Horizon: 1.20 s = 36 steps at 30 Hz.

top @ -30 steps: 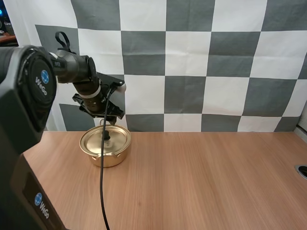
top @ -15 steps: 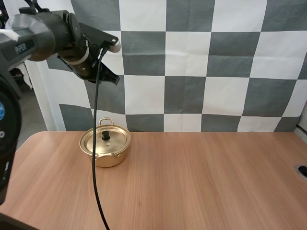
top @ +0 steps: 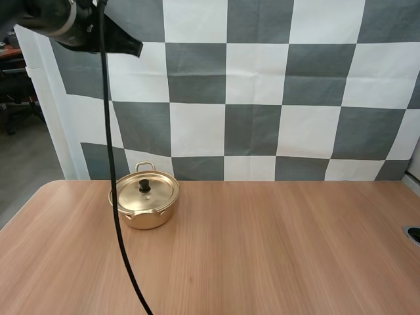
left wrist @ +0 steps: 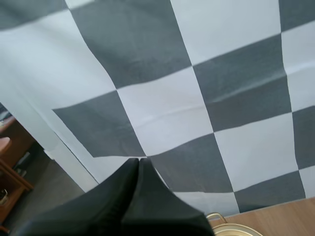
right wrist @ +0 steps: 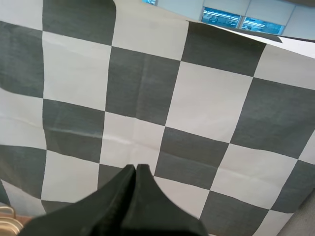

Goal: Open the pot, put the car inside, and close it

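The pot (top: 149,215) sits on the table (top: 275,249) at about ten o'clock as seen from the arms' side, close to the far edge and well left of the middle. It is a low, round vessel in brass-gold metal with a polished shine and a short, gently curved wall. The lid (top: 134,194) is on it, a shallow golden dome seated inside the rim. A small black knob (top: 144,186) stands upright at the lid's centre. A thin wire loop handle (top: 146,165) rises at the pot's twelve o'clock, and a second small handle shows at its six o'clock. The table is smooth, pale wood with a fine straight grain.

The left arm (top: 62,20) hangs high up, at roughly eleven o'clock above the pot, well apart from it and touching nothing. The two black fingers of the left gripper (left wrist: 138,160) lie pressed together into one dark matte wedge with nothing between them. Beyond them, well away, a sliver of the pot's rim and its loop handle shows. The right gripper (right wrist: 135,167) has its fingers together in the same way and is empty. A scrap of gold metal shows past it, too little to tell which part of the pot it is.
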Each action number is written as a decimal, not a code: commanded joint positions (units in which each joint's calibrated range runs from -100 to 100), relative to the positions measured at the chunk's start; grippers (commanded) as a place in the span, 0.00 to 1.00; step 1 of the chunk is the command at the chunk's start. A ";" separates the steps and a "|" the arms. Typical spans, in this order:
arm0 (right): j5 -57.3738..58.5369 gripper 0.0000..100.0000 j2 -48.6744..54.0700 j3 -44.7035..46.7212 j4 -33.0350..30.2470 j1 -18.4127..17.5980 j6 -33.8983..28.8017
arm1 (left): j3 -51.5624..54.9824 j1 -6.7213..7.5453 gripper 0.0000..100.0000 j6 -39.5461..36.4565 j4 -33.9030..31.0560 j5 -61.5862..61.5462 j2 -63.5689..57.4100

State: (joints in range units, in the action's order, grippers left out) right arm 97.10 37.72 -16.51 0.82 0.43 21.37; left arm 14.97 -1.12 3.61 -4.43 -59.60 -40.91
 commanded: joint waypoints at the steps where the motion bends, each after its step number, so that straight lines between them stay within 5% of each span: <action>1: -1.87 0.00 -0.44 0.81 -0.23 0.04 -0.53 | -0.05 -0.03 0.00 -2.23 -0.21 -1.50 -5.93; 7: -9.35 0.00 0.01 14.31 -0.82 0.04 -2.41 | 0.07 -0.03 0.00 -12.43 -0.93 -18.26 -14.32; 13: -26.57 0.00 2.50 33.08 -0.82 0.04 -3.05 | 5.45 0.99 0.00 -13.10 -0.03 -21.61 -19.32; 18: -42.31 0.00 3.94 46.35 -0.82 0.04 -3.05 | 17.21 1.51 0.00 -13.21 0.63 -7.64 -24.74; 30: -48.29 0.00 5.54 59.00 -0.19 0.04 -3.05 | 47.68 1.51 0.00 -17.76 0.75 21.71 -37.94; 36: -54.18 0.00 15.75 69.26 -3.31 -1.11 -2.71 | 77.23 1.51 0.00 -18.81 0.75 46.31 -52.21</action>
State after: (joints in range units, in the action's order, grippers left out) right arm 49.68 44.75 43.46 0.00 0.14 18.31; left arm 55.60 0.37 -14.49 -3.71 -39.72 -80.18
